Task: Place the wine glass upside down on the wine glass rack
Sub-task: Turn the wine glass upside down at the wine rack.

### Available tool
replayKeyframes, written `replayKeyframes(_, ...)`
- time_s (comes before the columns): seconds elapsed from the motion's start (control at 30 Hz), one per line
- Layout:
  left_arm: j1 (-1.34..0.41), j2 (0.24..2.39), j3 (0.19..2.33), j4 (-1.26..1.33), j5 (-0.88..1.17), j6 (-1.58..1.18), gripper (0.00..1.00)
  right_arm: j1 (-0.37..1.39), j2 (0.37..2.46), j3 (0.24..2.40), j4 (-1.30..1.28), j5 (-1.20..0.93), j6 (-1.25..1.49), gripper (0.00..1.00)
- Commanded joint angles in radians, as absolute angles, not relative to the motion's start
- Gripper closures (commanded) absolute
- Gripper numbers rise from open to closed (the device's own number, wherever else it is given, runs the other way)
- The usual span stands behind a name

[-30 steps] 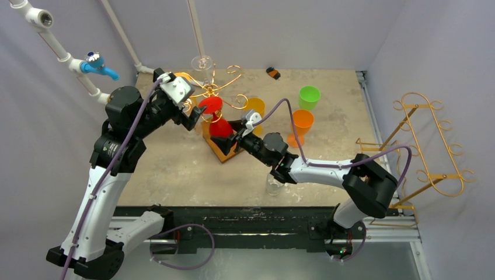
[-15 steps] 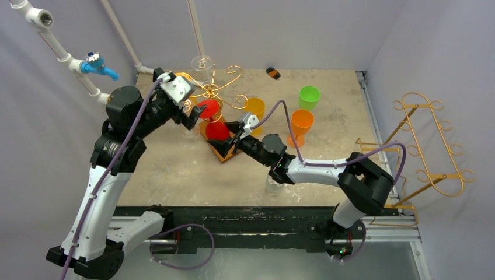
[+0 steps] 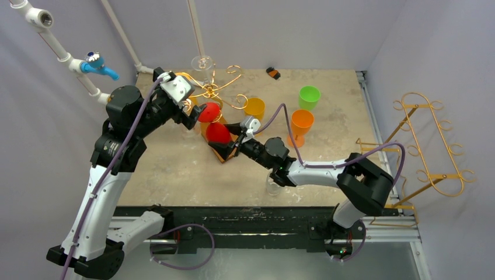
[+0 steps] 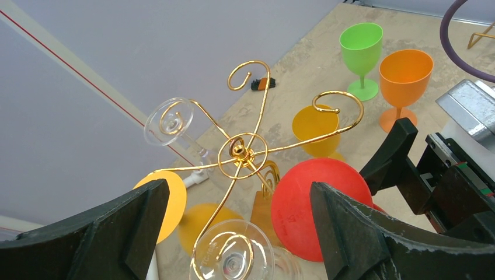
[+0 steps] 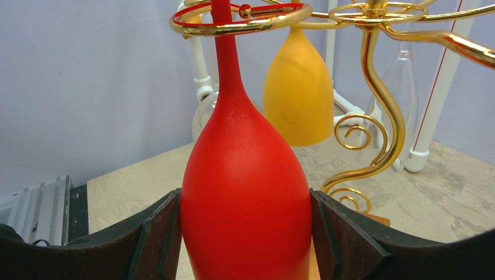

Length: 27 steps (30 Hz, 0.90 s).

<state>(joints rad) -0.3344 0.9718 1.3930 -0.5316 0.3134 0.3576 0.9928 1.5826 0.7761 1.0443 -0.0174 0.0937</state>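
We are holding the red wine glass [image 5: 245, 192] upside down in the right gripper [image 5: 248, 233], with both fingers [image 5: 157, 233] pressing on the sides of the bowl. The left gripper [image 4: 239, 233] is hanging spread wide above the rack [image 4: 242, 154], gripping nothing. The rack is standing near the middle of the table [image 3: 175, 169], a little left of centre. The red stem is running up through one gold loop [image 5: 233, 20] and the red foot [image 4: 321, 210] is sitting over that loop. We cannot tell whether the foot is already bearing on the wire. We are judging the step as seat and release. To do it well we are lowering the bowl straight down, with the stem centred in the loop, until the foot is catching all round. Then we are opening the fingers slowly and evenly so that neither side is dragging the bowl. We are backing out low, toward the near edge and away from the rack's curled post [image 5: 382, 116]. We are watching the yellow glass [image 5: 299, 87] hanging just behind, and the clear glass [image 4: 169, 119] on its own hook, since a swing of the bowl is likely to knock them. The left arm is better staying clear above, as its fingers are close to the hooks. The green glass [image 3: 309, 96] and orange glass [image 3: 302, 122] are standing well apart, so they are posing no risk.
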Motion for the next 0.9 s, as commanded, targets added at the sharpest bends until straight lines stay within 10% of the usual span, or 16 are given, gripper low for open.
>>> replayKeyframes(0.0, -0.333, 0.971, 1.391, -0.494, 0.301, 0.33, 0.0, 0.996, 1.539, 0.743, 1.176, -0.002, 0.089, 0.72)
replayKeyframes(0.37, -0.333, 0.97, 1.389, -0.494, 0.3, 0.329, 0.0, 0.996, 1.535, 0.685, 1.235, 0.07, 0.133, 0.66)
replayKeyframes(0.87, -0.333, 0.959, 1.327, -0.521, 0.327, 0.222, 0.0, 0.994, 1.467, 0.677, 1.092, 0.126, 0.117, 0.01)
